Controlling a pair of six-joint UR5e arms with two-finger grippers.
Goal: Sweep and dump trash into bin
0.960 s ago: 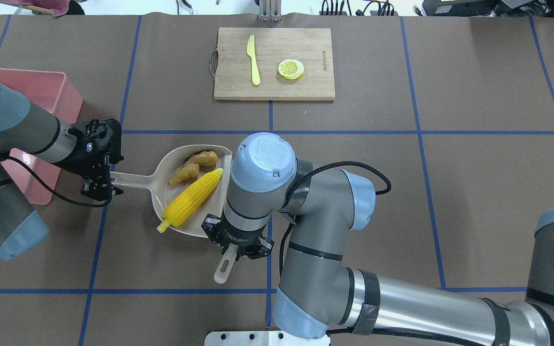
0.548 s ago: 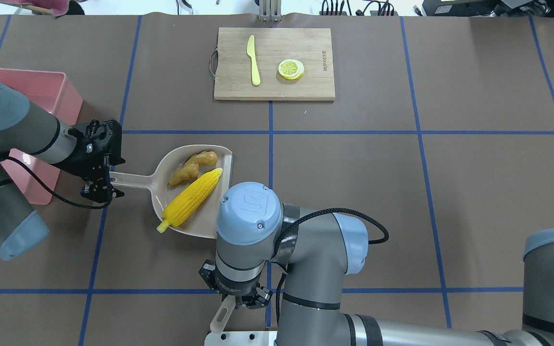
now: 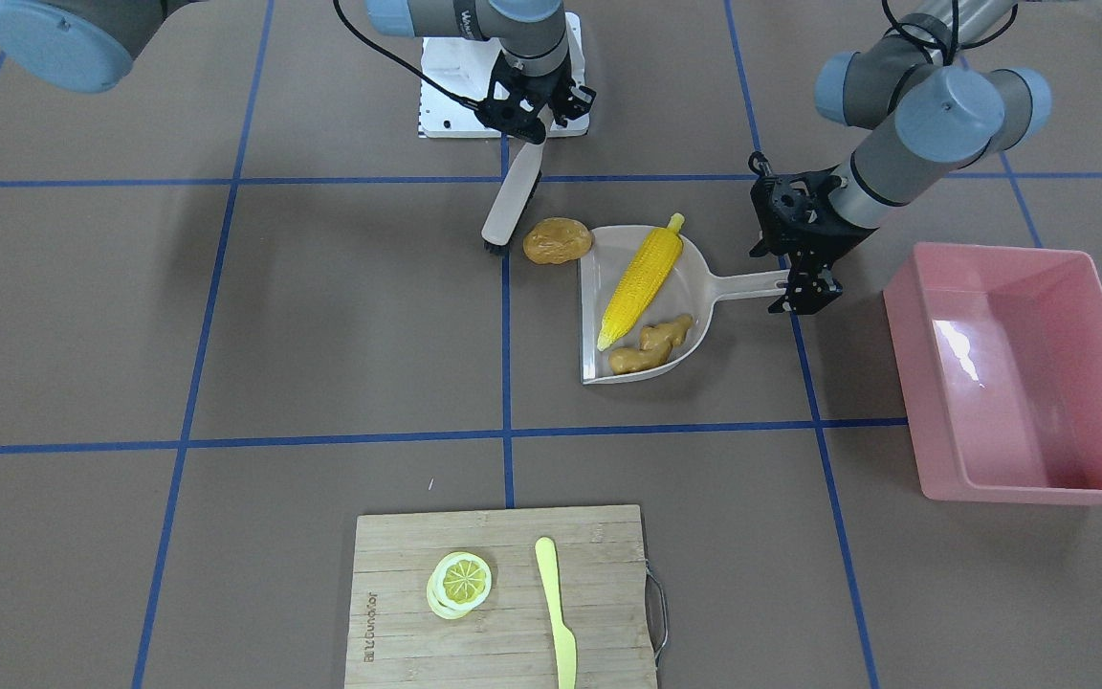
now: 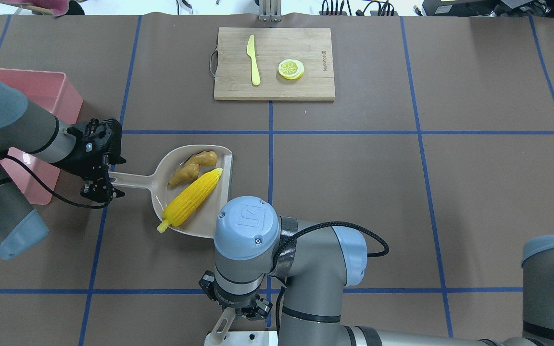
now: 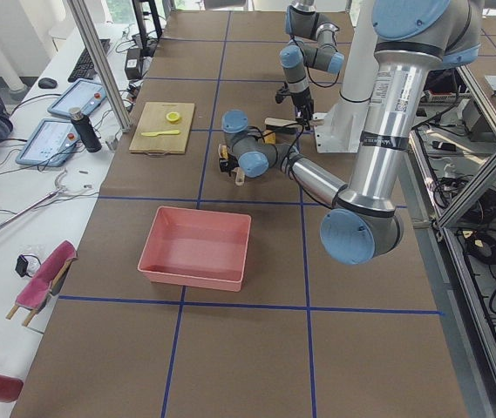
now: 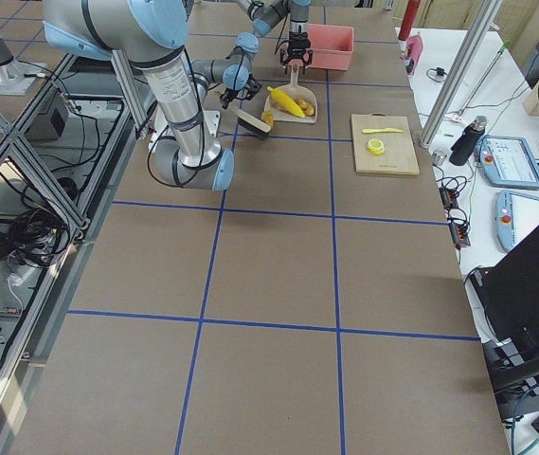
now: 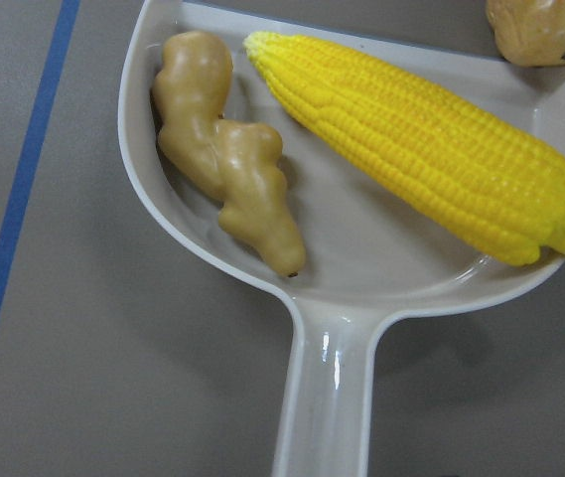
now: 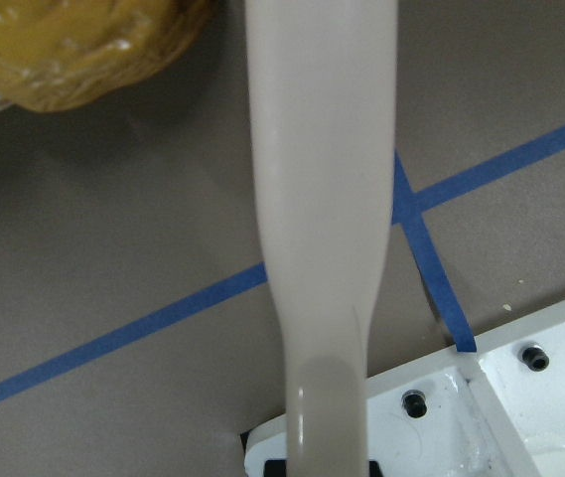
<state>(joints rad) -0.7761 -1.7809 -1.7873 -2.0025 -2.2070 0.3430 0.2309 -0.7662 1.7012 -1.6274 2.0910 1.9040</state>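
Right hand point(image 3: 526, 122) now drawn back toward robot base, closed on brush point(image 3: 511, 201) handle; brush slants down, bristle end just beside potato point(image 3: 557, 240). Potato lies on table point(image 3: 226, 316) at open edge of dustpan point(image 3: 690, 282). Corn point(image 3: 641, 277) and ginger point(image 3: 649, 346) lie inside dustpan. Left hand point(image 3: 803, 287) grips dustpan handle. Pink bin point(image 3: 1020, 483) stands near, beyond left hand.

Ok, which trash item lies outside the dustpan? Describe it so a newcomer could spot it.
Find the beige dustpan mid-table, its handle pointing toward the pink bin. On the table at its open edge, near the brush, lies the potato. It is a brown oval, unlike the yellow corn cob and knobbly ginger root inside the pan.
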